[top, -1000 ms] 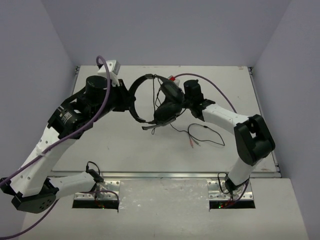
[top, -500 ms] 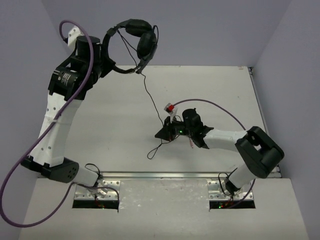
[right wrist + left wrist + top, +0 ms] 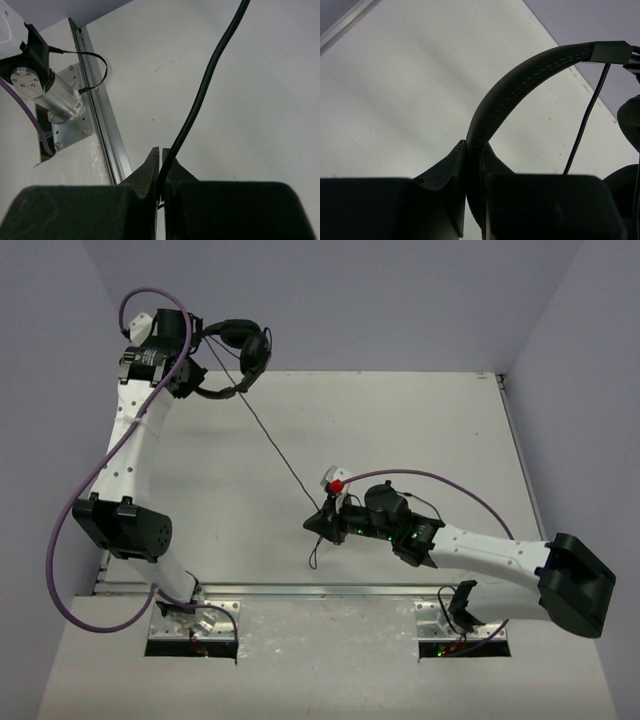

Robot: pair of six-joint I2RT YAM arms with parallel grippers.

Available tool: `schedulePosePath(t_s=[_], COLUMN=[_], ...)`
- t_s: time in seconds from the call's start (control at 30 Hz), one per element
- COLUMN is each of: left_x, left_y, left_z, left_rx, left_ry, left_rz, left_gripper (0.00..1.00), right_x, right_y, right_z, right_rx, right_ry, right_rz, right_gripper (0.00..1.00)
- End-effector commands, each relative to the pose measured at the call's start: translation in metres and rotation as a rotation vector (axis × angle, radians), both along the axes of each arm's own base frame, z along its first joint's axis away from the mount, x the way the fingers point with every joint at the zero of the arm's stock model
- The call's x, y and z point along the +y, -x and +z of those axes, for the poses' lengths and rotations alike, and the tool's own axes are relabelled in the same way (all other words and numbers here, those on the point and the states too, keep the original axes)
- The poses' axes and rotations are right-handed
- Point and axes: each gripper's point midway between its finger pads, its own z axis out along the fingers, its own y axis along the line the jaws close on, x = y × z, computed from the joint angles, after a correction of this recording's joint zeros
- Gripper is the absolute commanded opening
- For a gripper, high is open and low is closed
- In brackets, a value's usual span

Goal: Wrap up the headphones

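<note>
The black headphones (image 3: 240, 348) hang in the air at the far left, above the table's back corner. My left gripper (image 3: 196, 368) is shut on their curved headband (image 3: 520, 85), whose padded arc rises from between the jaws. An ear cup (image 3: 631, 114) shows at the right edge of the left wrist view. The thin black cable (image 3: 275, 445) runs taut and diagonal from the headphones down to my right gripper (image 3: 313, 526), which is shut on the cable (image 3: 200, 100) well above the table near the front. A short tail of cable (image 3: 313, 555) dangles below it.
The white table (image 3: 420, 420) has a metal rail (image 3: 100, 120) along its near edge. The left arm's base (image 3: 45, 95) sits beside that rail. A thick purple robot cable (image 3: 75, 510) loops along the left arm. Grey walls close the back and sides.
My left gripper carried the headphones further left and back. My right gripper moved toward the near edge well above the table, and the cable now stretches straight between them.
</note>
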Motion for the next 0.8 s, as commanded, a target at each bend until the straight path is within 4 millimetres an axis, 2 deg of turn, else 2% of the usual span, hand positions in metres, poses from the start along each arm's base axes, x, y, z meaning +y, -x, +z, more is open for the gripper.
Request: schedulePosePath(t_s=[0.0, 0.03, 0.1, 0.13, 0.17, 0.2, 0.23, 0.27, 0.3, 0.33, 0.37, 0.43, 0.47, 0.5, 0.53, 0.57, 0.6, 0.63, 0.67, 0.7, 0.73, 0.77], left_x=[0.028, 0.031, 0.042, 0.045, 0.048, 0.051, 0.050, 0.041, 0.041, 0.035, 0.019, 0.006, -0.014, -0.022, -0.042, -0.053, -0.056, -0.069, -0.078, -0.078, -0.089, -0.098], left_y=[-0.022, -0.021, -0.017, -0.015, -0.013, -0.010, -0.009, -0.008, -0.005, -0.004, -0.003, 0.005, 0.000, 0.006, 0.002, 0.004, 0.013, 0.013, 0.014, 0.024, 0.023, 0.025], left_z=[0.053, 0.037, 0.027, 0.019, 0.003, -0.002, -0.007, -0.021, -0.026, -0.032, -0.036, -0.058, -0.054, -0.081, -0.074, -0.082, -0.104, -0.101, -0.108, -0.131, -0.119, -0.123], left_rx=[-0.265, -0.228, -0.211, -0.194, -0.164, -0.154, -0.143, -0.114, -0.100, -0.089, -0.089, -0.052, -0.108, -0.072, -0.141, -0.145, -0.113, -0.154, -0.156, -0.125, -0.202, -0.220], left_ry=[-0.050, -0.077, -0.125, -0.143, -0.155, -0.181, -0.199, -0.215, -0.247, -0.265, -0.278, -0.325, -0.302, -0.321, -0.310, -0.309, -0.327, -0.315, -0.304, -0.326, -0.320, -0.323], left_rz=[0.137, 0.146, 0.205, 0.223, 0.242, 0.269, 0.274, 0.263, 0.277, 0.275, 0.245, 0.217, 0.162, 0.118, 0.059, 0.015, -0.013, -0.045, -0.097, -0.124, -0.159, -0.218], left_gripper=[0.00, 0.00, 0.00, 0.00, 0.00, 0.00, 0.00, 0.01, 0.00, 0.00, 0.00, 0.00, 0.00, 0.00, 0.00, 0.00, 0.00, 0.00, 0.00, 0.00, 0.00, 0.00], right_x=[0.005, 0.007, 0.015, 0.017, 0.021, 0.026, 0.029, 0.030, 0.033, 0.034, 0.035, 0.036, 0.036, 0.038, 0.033, 0.028, 0.025, 0.019, 0.007, 0.000, -0.008, -0.019], right_y=[0.008, 0.009, 0.014, 0.016, 0.018, 0.023, 0.023, 0.022, 0.017, 0.013, 0.007, -0.003, -0.009, -0.017, -0.026, -0.039, -0.047, -0.055, -0.072, -0.081, -0.089, -0.101], right_z=[0.017, 0.023, 0.048, 0.055, 0.072, 0.080, 0.088, 0.103, 0.105, 0.111, 0.129, 0.140, 0.162, 0.164, 0.184, 0.189, 0.193, 0.204, 0.206, 0.209, 0.214, 0.217], right_rx=[-0.058, -0.070, -0.096, -0.098, -0.117, -0.124, -0.136, -0.153, -0.163, -0.193, -0.218, -0.270, -0.318, -0.333, -0.373, -0.380, -0.389, -0.397, -0.399, -0.401, -0.402, -0.396], right_ry=[0.093, 0.100, 0.096, 0.096, 0.089, 0.086, 0.084, 0.098, 0.115, 0.131, 0.131, 0.166, 0.173, 0.200, 0.211, 0.226, 0.236, 0.233, 0.246, 0.252, 0.252, 0.248], right_rz=[0.049, 0.056, 0.095, 0.110, 0.128, 0.157, 0.162, 0.169, 0.159, 0.156, 0.139, 0.121, 0.112, 0.103, 0.076, 0.046, 0.032, 0.011, -0.036, -0.061, -0.086, -0.108], right_gripper=[0.01, 0.01, 0.01, 0.01, 0.01, 0.01, 0.01, 0.01, 0.01, 0.01, 0.01, 0.01, 0.01, 0.01, 0.01, 0.01, 0.01, 0.01, 0.01, 0.01, 0.01, 0.01])
